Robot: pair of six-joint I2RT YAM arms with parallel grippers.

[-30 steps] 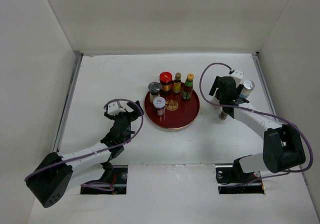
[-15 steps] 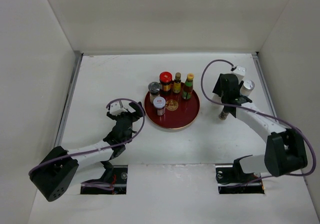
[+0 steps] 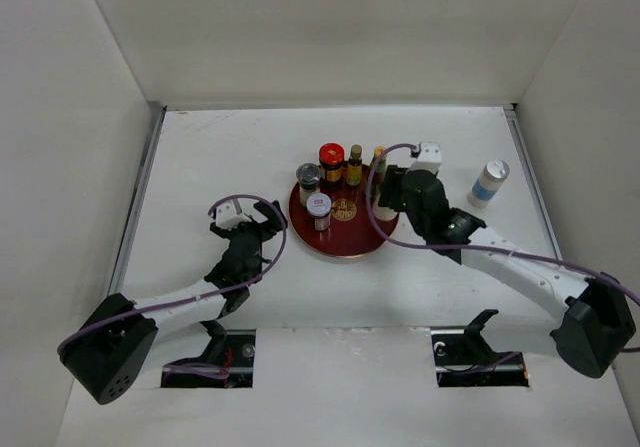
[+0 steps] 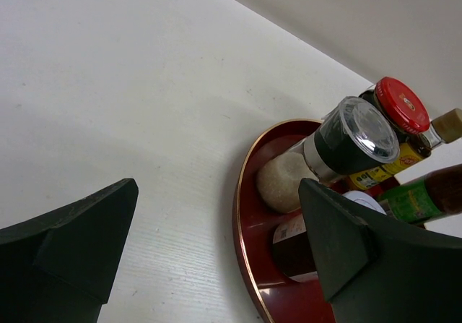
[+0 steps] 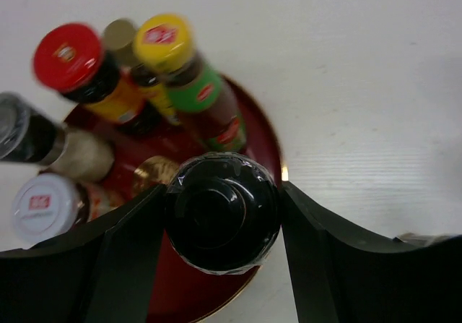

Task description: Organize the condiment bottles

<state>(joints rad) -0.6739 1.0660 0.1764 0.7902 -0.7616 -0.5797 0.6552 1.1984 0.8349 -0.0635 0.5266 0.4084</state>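
Black glossy-capped bottle (image 5: 221, 211) is clamped in right jaws above red tray (image 3: 345, 239); left jaws stand apart

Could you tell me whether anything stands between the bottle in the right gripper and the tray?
Nothing visible does: the dark-capped bottle is over a bare part of the tray, though the yellow-capped bottle stands close beside that spot.

The tray (image 3: 340, 239) was deep red, gold emblem at centre. On it I saw a red-capped jar (image 5: 71, 57), a yellow-capped bottle (image 5: 164, 41) with a green label, and a white-lidded jar (image 5: 40, 201). Above its rim, the black-capped bottle (image 5: 221, 207) I held was glossy. Right of the tray, the shaker (image 3: 489, 182) was white, blue-banded.
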